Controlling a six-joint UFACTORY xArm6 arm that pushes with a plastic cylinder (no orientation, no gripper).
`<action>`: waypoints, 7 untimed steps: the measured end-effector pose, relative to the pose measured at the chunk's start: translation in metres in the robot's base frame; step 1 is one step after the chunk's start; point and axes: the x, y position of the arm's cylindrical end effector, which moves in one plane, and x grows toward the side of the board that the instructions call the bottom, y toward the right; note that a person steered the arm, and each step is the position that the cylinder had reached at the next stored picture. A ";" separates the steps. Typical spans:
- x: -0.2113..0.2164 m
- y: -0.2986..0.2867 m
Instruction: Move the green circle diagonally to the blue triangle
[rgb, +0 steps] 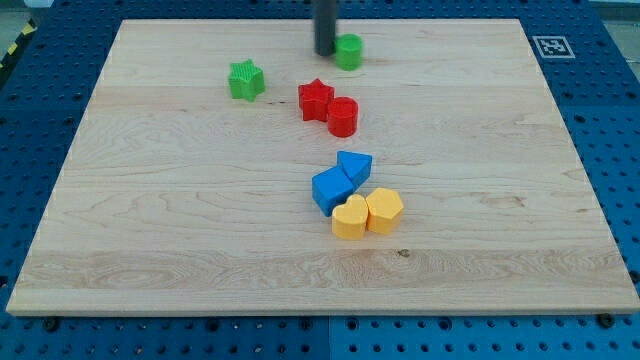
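Observation:
The green circle (349, 51) sits near the view's top centre on the wooden board (150, 220). My tip (326, 52) stands right beside it, on its left side, touching or almost touching it. The blue triangle (355, 165) lies lower down near the board's middle, well below the green circle and slightly to the right of my tip.
A green star (245, 81) lies at the upper left. A red star (315, 99) and a red cylinder (343, 117) sit between the green circle and the blue triangle. A blue cube (331, 189), a yellow heart (350, 217) and a yellow hexagon (384, 210) cluster below the triangle.

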 end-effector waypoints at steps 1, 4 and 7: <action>0.033 0.074; -0.001 0.132; 0.059 0.140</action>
